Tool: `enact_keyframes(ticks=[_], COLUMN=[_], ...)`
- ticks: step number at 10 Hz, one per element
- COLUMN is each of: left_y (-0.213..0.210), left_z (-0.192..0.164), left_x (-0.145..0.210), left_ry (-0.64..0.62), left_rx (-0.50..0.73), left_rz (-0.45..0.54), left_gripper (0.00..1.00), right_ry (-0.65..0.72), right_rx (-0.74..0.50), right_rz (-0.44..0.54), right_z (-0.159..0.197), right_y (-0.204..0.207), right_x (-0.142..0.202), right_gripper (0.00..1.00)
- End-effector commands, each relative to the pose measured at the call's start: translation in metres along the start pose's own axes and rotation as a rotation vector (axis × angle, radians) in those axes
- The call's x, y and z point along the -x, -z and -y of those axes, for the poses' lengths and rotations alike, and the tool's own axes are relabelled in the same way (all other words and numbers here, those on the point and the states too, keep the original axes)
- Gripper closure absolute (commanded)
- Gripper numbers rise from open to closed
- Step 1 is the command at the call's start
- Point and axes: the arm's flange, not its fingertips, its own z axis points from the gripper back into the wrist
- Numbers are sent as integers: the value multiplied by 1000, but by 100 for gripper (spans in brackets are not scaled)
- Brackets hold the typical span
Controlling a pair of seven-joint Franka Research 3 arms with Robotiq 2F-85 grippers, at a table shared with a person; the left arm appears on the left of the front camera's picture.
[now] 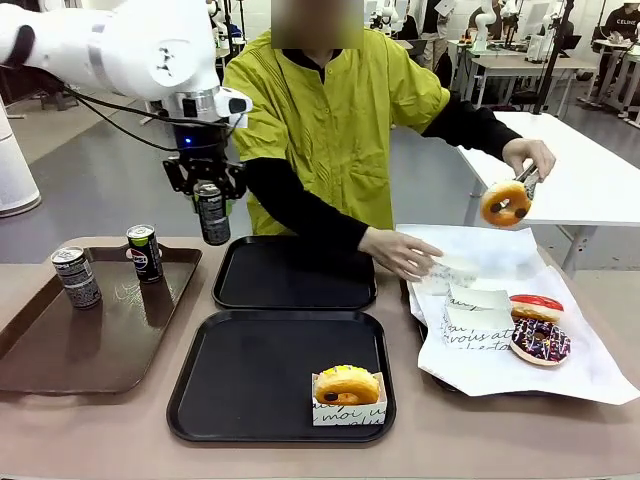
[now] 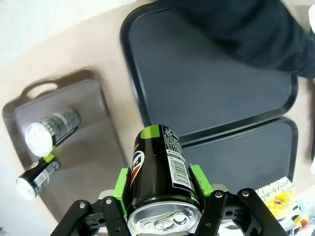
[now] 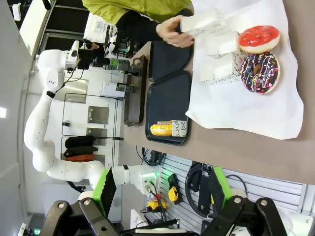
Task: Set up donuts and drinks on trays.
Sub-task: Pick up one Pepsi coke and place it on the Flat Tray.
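Observation:
My left gripper (image 1: 212,200) is shut on a black drink can (image 1: 212,213), held upright in the air over the gap between the brown tray (image 1: 40,350) and the far black tray (image 1: 295,272). In the left wrist view the can (image 2: 160,172) sits between the green pads (image 2: 120,186). The near black tray (image 1: 250,380) carries one yellow donut (image 1: 347,384) in a white sleeve. Two more cans (image 1: 76,277) (image 1: 145,252) stand on the brown tray. My right gripper (image 3: 162,179) is open, high above the table, with nothing between its fingers.
The person holds a glazed donut (image 1: 505,203) in tongs at the right and a paper sleeve (image 1: 445,272) in the other hand. On white paper (image 1: 590,375) lie a red donut (image 1: 537,306), a chocolate sprinkled donut (image 1: 541,340) and a spare sleeve (image 1: 477,320).

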Motion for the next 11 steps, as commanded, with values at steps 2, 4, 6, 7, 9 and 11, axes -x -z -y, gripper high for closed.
enact_keyframes(ticks=[2,4,6,7,9,11], left_y=[2,-51,-69,-64,-63,-72], left_z=[-1,-49,-66,-65,-66,-65], left_x=[5,143,226,230,230,248], left_ry=[-35,71,193,199,174,183], left_rx=[-44,2,-28,-47,-41,-39], left_rz=[-84,-271,-234,-252,-244,-274], left_gripper=[41,41,41,41,41,41], right_ry=[-13,-13,-13,-13,-13,-13], right_rx=[-16,-16,-16,-16,-16,-16], right_rz=[-1,-1,-1,-1,-1,-1], right_z=[0,0,0,0,0,0], right_y=[1,1,1,1,1,1], right_x=[-2,-2,-2,-2,-2,-2], right_gripper=[0,0,0,0,0,0])
